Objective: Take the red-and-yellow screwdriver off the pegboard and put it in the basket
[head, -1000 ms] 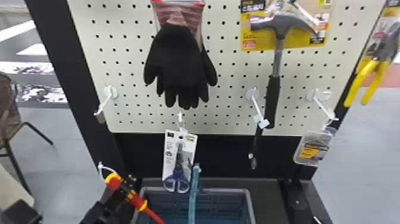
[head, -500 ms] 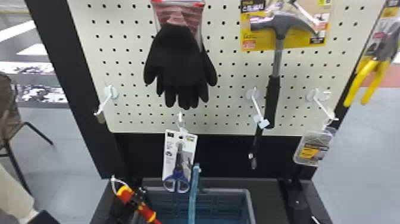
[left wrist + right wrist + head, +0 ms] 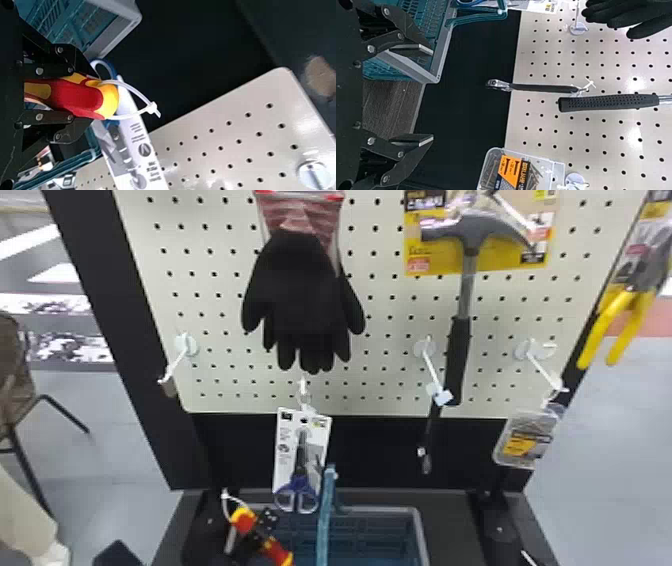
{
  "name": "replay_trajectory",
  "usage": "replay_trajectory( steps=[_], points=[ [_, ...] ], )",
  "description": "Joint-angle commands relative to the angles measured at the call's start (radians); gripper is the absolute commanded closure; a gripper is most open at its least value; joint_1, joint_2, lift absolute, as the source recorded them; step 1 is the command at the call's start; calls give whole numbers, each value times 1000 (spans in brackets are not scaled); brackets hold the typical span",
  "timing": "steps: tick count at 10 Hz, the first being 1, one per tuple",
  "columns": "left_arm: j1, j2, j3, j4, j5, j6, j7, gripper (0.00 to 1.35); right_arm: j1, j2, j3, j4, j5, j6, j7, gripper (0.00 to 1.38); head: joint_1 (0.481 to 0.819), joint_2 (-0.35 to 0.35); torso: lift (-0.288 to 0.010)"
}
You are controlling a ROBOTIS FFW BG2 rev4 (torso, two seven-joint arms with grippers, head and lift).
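Red-and-yellow screwdriver [image 3: 243,520] has moved right, gripped by the left end effector [image 3: 92,97], to the left side of the basket [image 3: 370,509]; the right end effector [image 3: 432,95] is open. Carrying seems underway; next, centre, lower and release.

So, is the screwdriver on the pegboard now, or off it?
Off. The left end effector grips the screwdriver by its handle, and the white loop at the handle's end is clear of the pegboard.

Right end effector [image 3: 432,94] black — angular linkages [image 3: 385,41], round silvery screws [image 3: 371,48] (several per finger [image 3: 411,162]), flat pale-edged pads [image 3: 411,138].
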Motion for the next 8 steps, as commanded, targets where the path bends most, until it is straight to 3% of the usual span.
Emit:
replay_trajectory(
  steps=[1, 5, 7, 8],
  points=[
    [-15, 0, -39, -1, -9, 2, 0, 1124, -3, 0, 0, 3, 0, -1, 1, 496, 549, 0, -100],
    [-24, -8, -80, -1, -52, 4, -1, 1108, -7, 0, 0, 7, -3, -1, 3, 496, 549, 0, -100],
    [-30, -8, -68, -1, -87, 32, -29, 460, -7, 0, 0, 12, -6, -1, 3, 496, 549, 0, -100],
    [-35, -8, -65, -1, -90, 45, -31, 226, -7, 0, 0, 12, -5, -1, 5, 496, 549, 0, -100]
  ],
)
